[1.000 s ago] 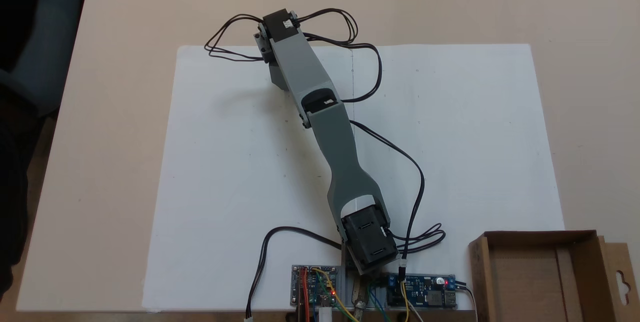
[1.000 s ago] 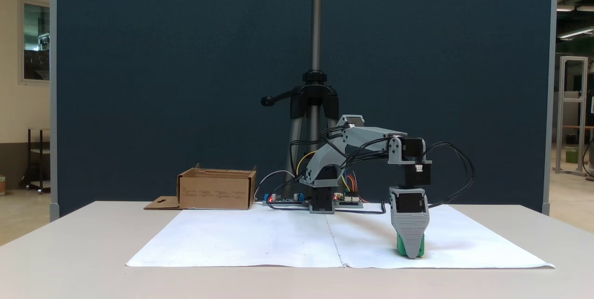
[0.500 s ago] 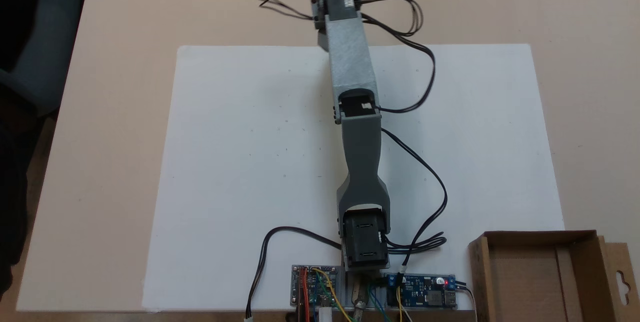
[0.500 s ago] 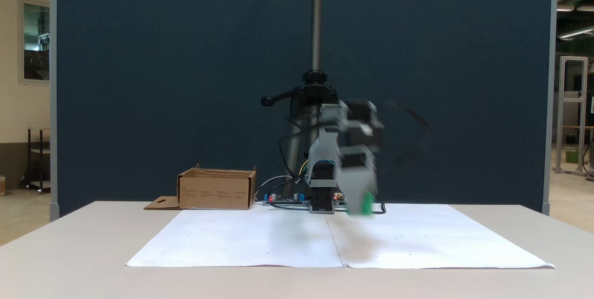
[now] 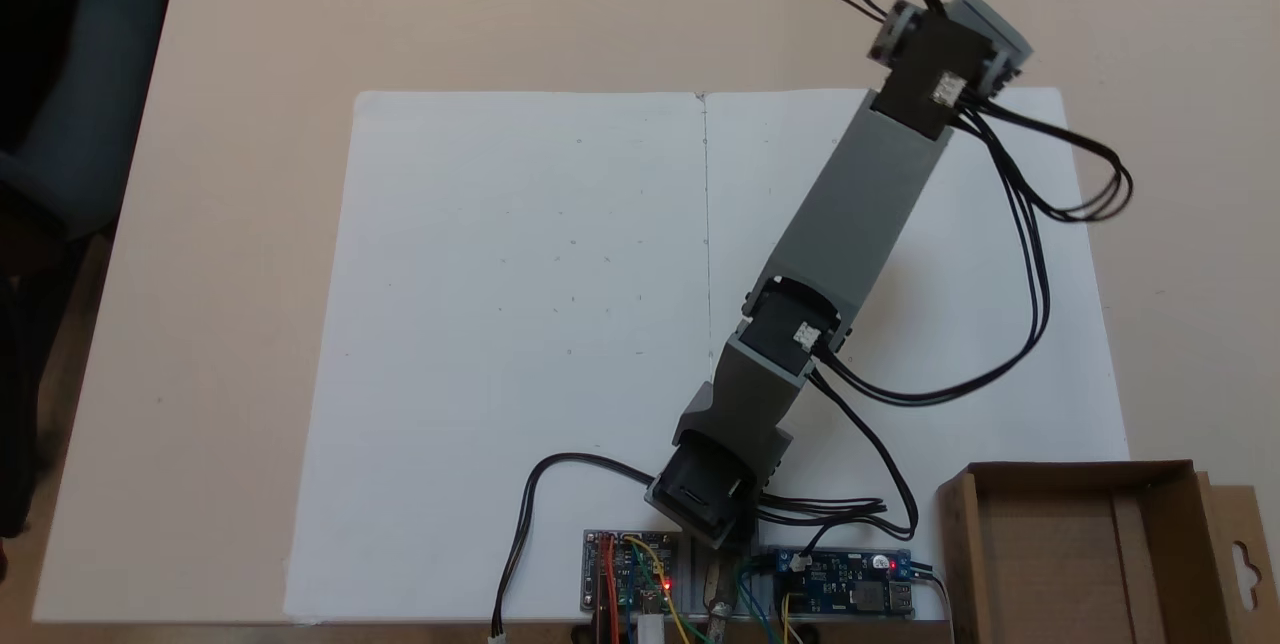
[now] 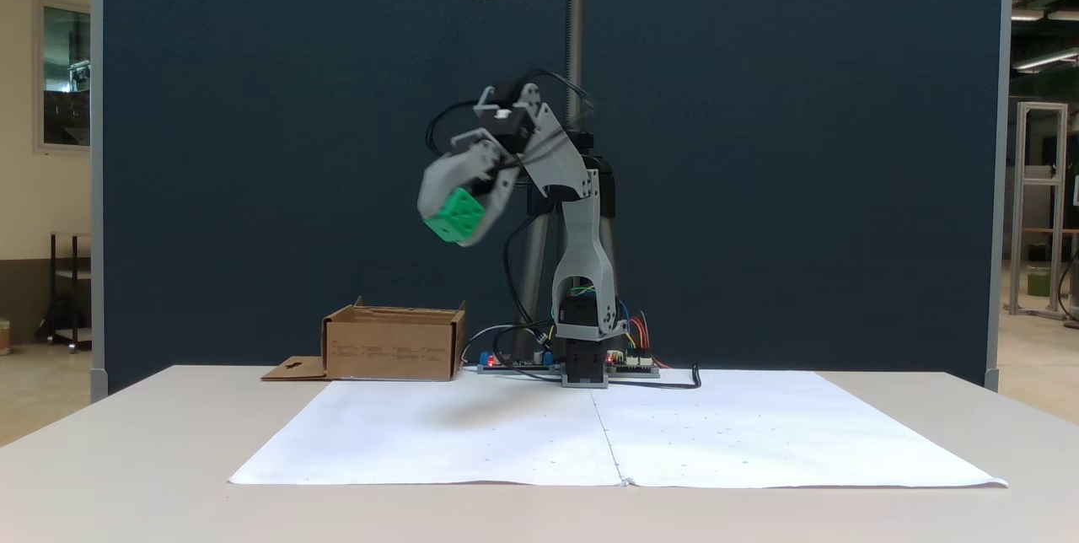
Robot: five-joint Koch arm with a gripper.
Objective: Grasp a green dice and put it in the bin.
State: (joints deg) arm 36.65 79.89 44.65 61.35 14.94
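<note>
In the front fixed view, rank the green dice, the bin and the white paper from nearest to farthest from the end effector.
1. Green dice: held in the end effector, high in the air.
2. Bin: below and to the left, on the table.
3. White paper: flat on the table, lowest in the view.

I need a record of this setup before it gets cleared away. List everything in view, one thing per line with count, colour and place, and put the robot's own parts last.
green dice: one, bright green, held in the air above the table, higher than the bin.
bin: one, brown cardboard, on the table at the left of the side-on fixed view, flap lying flat beside it.
paper sheet: one, white, spread flat over the middle of the table.
table: one, beige.
circuit boards: two, with coloured wires, by the arm's base.
tripod stand: one, black and silver, behind the arm.
partition: one, dark blue, behind the table.
arm: one, grey with black motors and cables.
claw: one, grey, shut on the dice.
</note>
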